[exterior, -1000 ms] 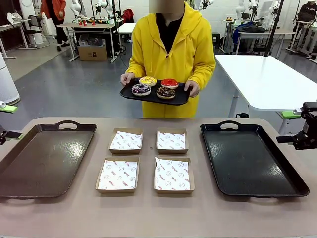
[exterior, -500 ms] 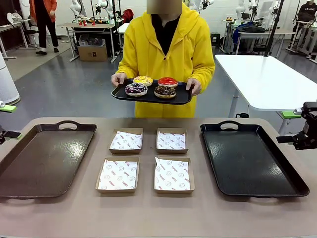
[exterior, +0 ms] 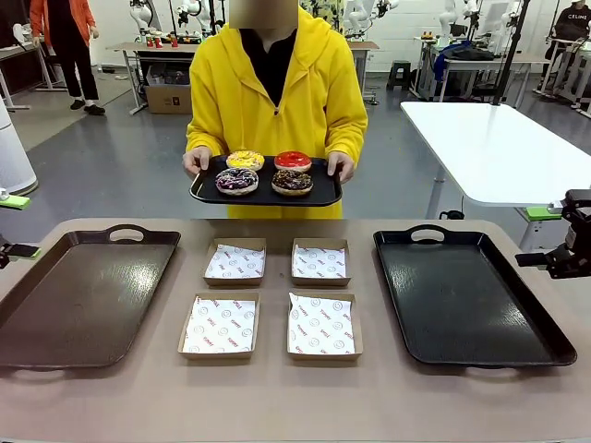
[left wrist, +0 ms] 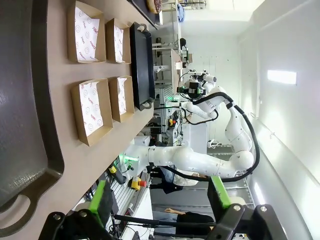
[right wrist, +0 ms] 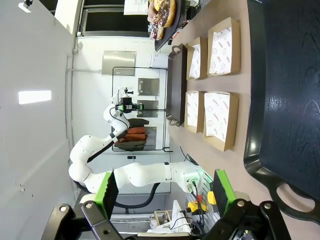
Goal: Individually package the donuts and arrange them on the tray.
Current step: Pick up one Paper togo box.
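Note:
A person in a yellow hoodie stands at the far side holding a small black tray (exterior: 266,195) with both hands. On it lie the donuts: yellow-iced (exterior: 245,160), red-iced (exterior: 293,161), purple with sprinkles (exterior: 237,181) and chocolate with sprinkles (exterior: 293,182); their edges show at the top of the right wrist view (right wrist: 162,12). My left gripper (exterior: 23,226) (left wrist: 160,200) hangs open at the table's left edge, holding nothing. At the right edge my right gripper (exterior: 531,236) (right wrist: 166,192) is likewise open and holds nothing.
Four cardboard boxes lined with printed paper sit mid-table (exterior: 235,261) (exterior: 320,262) (exterior: 220,324) (exterior: 321,325). A large brown tray (exterior: 83,295) lies bare at left, a large black tray (exterior: 466,295) at right. A white table (exterior: 489,148) stands behind on the right.
The person has stepped toward picture left and brought the donut tray a little lower and nearer the table. Both arms have stayed still.

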Tool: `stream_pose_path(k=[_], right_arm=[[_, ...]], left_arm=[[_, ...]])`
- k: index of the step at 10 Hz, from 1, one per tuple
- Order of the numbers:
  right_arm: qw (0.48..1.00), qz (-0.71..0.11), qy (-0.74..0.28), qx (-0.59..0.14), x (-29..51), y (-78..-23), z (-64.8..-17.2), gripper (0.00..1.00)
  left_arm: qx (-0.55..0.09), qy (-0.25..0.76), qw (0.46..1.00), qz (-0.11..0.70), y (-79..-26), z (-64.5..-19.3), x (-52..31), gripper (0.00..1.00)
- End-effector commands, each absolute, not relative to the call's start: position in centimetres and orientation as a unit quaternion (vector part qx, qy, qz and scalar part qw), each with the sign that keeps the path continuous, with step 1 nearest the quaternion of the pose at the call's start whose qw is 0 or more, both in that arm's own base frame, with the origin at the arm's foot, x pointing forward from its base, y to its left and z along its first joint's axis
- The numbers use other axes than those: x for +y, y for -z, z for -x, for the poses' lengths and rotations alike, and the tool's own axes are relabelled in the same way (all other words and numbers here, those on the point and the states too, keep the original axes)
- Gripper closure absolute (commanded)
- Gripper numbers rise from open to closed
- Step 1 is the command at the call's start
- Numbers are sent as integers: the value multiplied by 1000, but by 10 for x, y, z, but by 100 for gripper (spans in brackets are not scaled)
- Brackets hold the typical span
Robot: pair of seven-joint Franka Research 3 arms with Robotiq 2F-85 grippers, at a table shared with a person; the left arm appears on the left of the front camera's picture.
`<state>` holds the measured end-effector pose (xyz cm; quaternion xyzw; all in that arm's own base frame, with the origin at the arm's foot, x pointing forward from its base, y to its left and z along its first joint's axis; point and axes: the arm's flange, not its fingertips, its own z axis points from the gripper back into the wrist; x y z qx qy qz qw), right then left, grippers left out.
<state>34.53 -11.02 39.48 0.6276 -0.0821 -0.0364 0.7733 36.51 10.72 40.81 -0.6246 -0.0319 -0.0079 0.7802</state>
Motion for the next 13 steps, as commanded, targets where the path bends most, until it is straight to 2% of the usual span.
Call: stream_pose_path(k=[1,11,12,13], right_arm=[[769,-632,34,-83,-111,-395,-345,0],[769,-632,34,-83,-111,-395,-345,0],[769,-632,34,-83,-111,-395,-345,0],[769,-632,34,-83,-111,-395,-345,0]], left_arm=[[-36,12,777,628,-410,-366,109,0],[-36,12,777,628,-410,-366,109,0],[-32,8,780,625,-408,-365,107,0],[-41,13,814,579,-433,-385,81,0]])
